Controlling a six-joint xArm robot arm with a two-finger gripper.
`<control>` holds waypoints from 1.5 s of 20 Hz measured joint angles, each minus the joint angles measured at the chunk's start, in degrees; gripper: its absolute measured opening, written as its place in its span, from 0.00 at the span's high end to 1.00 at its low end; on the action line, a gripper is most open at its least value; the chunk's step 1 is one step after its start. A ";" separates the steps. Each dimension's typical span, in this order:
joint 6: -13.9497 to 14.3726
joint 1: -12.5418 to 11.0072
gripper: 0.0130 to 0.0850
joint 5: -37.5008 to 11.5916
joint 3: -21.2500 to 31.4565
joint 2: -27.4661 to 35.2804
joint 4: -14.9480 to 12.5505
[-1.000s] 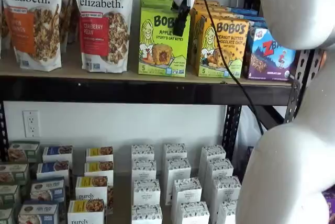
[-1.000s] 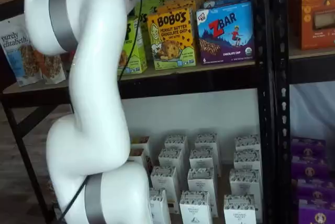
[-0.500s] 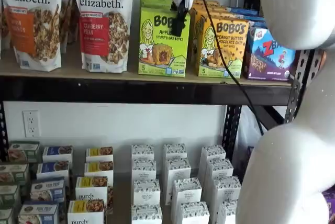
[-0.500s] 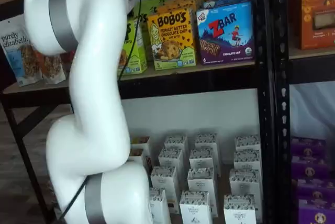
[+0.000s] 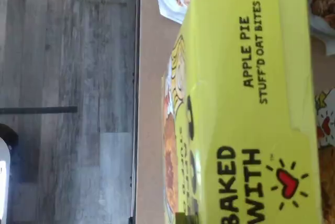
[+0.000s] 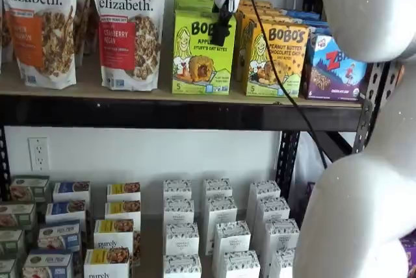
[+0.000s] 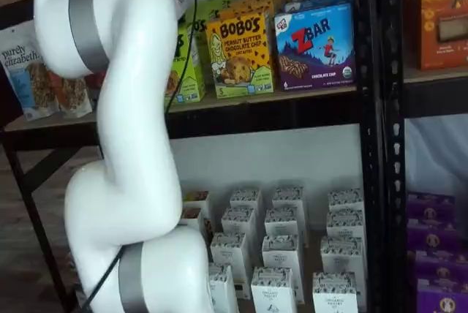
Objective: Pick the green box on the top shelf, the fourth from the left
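Observation:
The green box (image 6: 201,54) stands upright on the top shelf (image 6: 162,112), between a granola bag and a yellow-orange Bobo's box. My gripper (image 6: 222,30) hangs at the box's upper right front corner: white body above, one black finger side-on, with no gap or grip to read. In the wrist view the box's top (image 5: 246,109), printed "Apple Pie stuff'd oat bites", fills much of the right half of the picture and lies close under the camera, with the tan shelf board (image 5: 149,77) beside it. In a shelf view the white arm hides most of the box (image 7: 191,72).
A yellow-orange Bobo's box (image 6: 276,57) and a ZBar box (image 6: 335,67) stand right of the green one; Purely Elizabeth bags (image 6: 130,28) stand left. A black cable (image 6: 279,76) hangs across the boxes. Small cartons (image 6: 221,226) fill the lower shelf. My white arm (image 6: 364,161) fills the right.
My gripper has shifted slightly to the left at the green box's upper right corner. The box and its neighbours have not moved.

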 joint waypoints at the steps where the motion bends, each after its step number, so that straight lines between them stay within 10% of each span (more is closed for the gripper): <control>1: -0.01 -0.02 0.56 -0.10 0.09 -0.07 0.09; 9: -0.03 -0.06 0.78 -0.46 0.52 -0.45 0.24; 30: -0.42 -1.03 0.78 6.31 -1.45 -1.80 1.58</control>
